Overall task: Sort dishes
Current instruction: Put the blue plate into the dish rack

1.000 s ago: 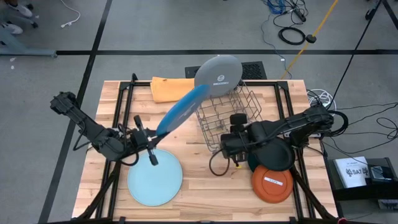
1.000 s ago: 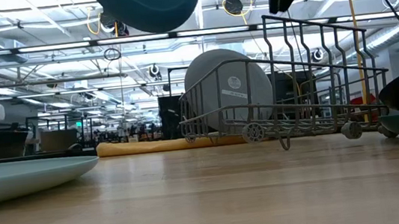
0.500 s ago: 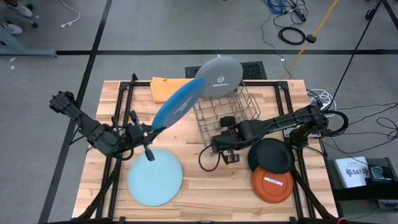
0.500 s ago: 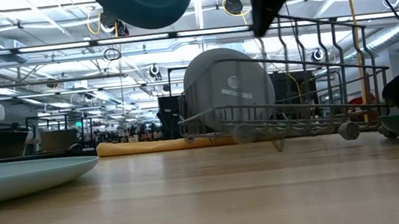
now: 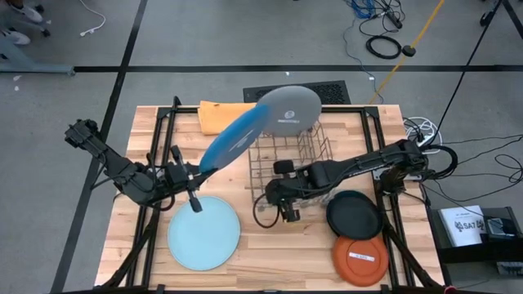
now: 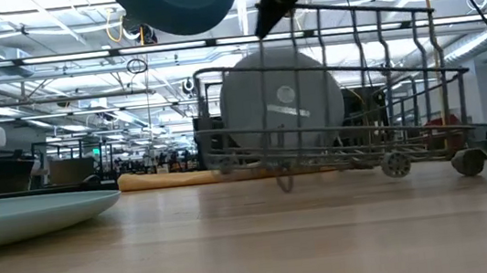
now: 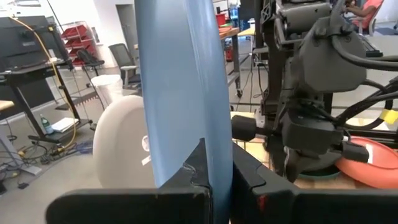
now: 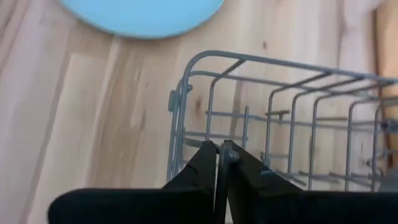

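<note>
High view shows the large blue plate [image 5: 233, 139] held up on edge above the table, tilted toward the wire rack [image 5: 288, 159], probably so it can be slotted upright between the wires beside the large grey plate [image 5: 288, 109], which already stands at the rack's far end. In the left wrist view the left gripper [image 7: 214, 177] has its two dark fingers pressed together on the blue plate's rim, the plate rising straight up between them. A pale blue plate [image 5: 203, 232] lies flat on the table below that arm, and the black plate [image 5: 355, 213] and the orange plate [image 5: 359, 260], which bears a white sticker, lie near the right front corner, apart from the rack and seemingly yet to be sorted. The right gripper [image 8: 221, 155] is closed on a wire at the rack's near edge, the fingers meeting around it; I judge it is steadying or positioning the rack, whose near side looks lifted off the wood in the low view. An orange cloth [image 5: 222, 116] lies at the far edge, just beside the rack.
</note>
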